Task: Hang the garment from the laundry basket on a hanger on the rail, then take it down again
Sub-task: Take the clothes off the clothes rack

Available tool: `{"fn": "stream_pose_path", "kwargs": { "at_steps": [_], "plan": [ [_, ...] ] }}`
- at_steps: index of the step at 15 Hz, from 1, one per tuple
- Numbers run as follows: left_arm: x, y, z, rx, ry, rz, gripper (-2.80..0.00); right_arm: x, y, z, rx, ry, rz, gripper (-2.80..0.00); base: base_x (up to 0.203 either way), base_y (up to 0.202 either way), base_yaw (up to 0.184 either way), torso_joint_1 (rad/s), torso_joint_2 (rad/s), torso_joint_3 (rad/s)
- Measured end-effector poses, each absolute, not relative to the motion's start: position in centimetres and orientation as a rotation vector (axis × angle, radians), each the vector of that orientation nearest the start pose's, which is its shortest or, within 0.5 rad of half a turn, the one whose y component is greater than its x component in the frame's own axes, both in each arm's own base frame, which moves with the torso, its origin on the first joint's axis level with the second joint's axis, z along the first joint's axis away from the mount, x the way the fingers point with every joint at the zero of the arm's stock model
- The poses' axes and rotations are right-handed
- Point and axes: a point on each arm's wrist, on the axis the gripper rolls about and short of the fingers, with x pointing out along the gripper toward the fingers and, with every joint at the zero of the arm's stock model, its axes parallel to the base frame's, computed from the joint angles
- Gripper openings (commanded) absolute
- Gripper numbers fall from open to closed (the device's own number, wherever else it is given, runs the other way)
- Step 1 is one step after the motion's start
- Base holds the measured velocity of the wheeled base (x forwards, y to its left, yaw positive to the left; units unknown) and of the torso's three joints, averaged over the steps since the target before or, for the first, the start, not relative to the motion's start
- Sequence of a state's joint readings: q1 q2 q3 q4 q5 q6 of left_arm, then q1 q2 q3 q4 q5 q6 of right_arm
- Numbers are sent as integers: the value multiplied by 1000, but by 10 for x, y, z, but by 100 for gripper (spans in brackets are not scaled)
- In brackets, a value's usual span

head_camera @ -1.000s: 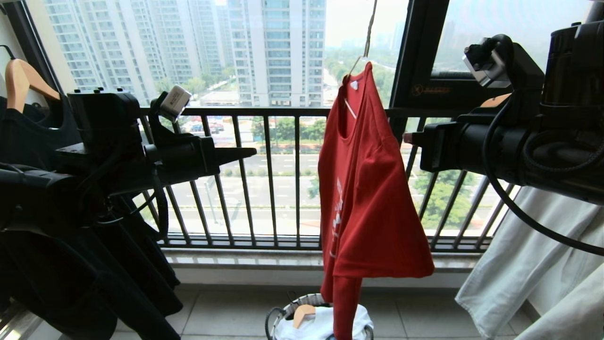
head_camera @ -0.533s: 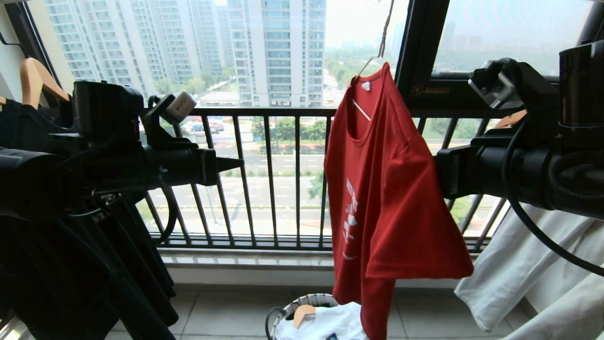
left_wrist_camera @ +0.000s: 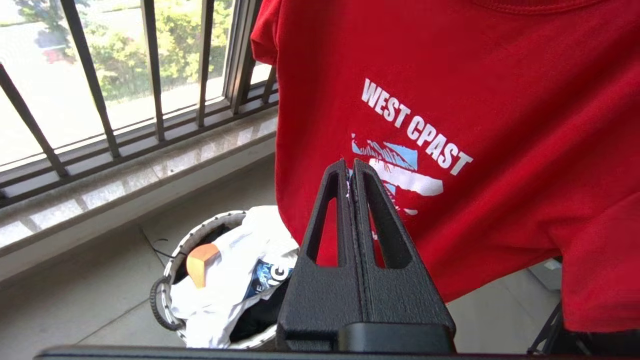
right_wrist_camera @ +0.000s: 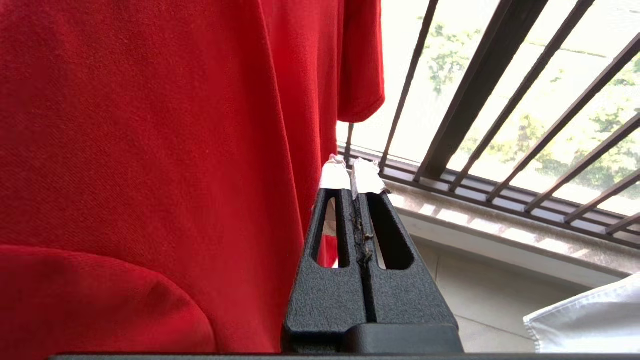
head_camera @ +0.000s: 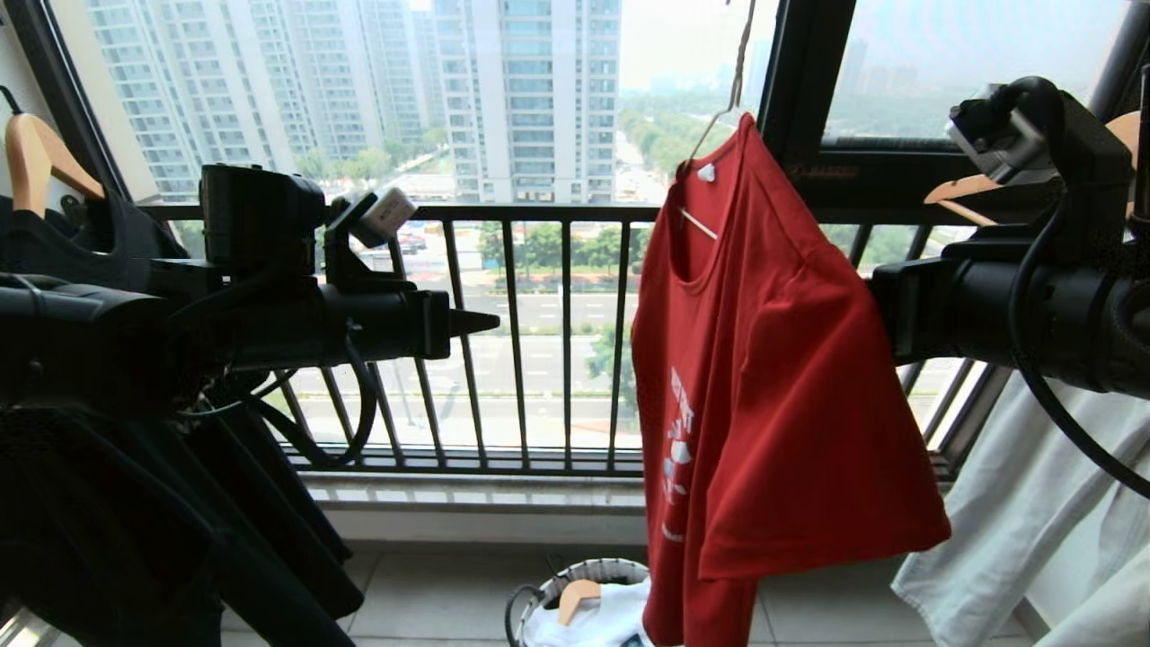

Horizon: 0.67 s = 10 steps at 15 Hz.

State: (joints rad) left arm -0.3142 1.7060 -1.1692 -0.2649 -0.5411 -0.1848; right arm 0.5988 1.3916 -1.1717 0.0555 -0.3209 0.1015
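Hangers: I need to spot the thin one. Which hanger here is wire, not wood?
The one carrying the red T-shirt: a thin white wire hanger, unlike the thicker wooden hangers at far left and far right.

Hazy daylight pours through the far window (head_camera: 530, 99), glaring white; both arms and nearby dark clothes (head_camera: 135, 521) stand backlit.

Garment (head_camera: 773, 377) swung rightward, perhaps against the right end effector (right_wrist_camera: 351, 167).
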Motion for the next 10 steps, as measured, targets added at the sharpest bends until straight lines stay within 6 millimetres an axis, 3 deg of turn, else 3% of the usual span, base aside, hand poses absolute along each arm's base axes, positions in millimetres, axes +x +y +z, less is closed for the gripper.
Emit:
{"fn": "stream_pose_path", "kwargs": {
  "at_steps": [3, 10],
  "plan": [
    [304, -136, 245, -305, 399, -875, -280, 187, 116, 305, -30, 276, 250, -280, 0, 0, 0, 0, 0, 0],
    [289, -213, 245, -436, 367, -1108, -280, 161, 97, 318, -38, 249, 246, -280, 0, 0, 0, 0, 0, 0]
  ]
}}
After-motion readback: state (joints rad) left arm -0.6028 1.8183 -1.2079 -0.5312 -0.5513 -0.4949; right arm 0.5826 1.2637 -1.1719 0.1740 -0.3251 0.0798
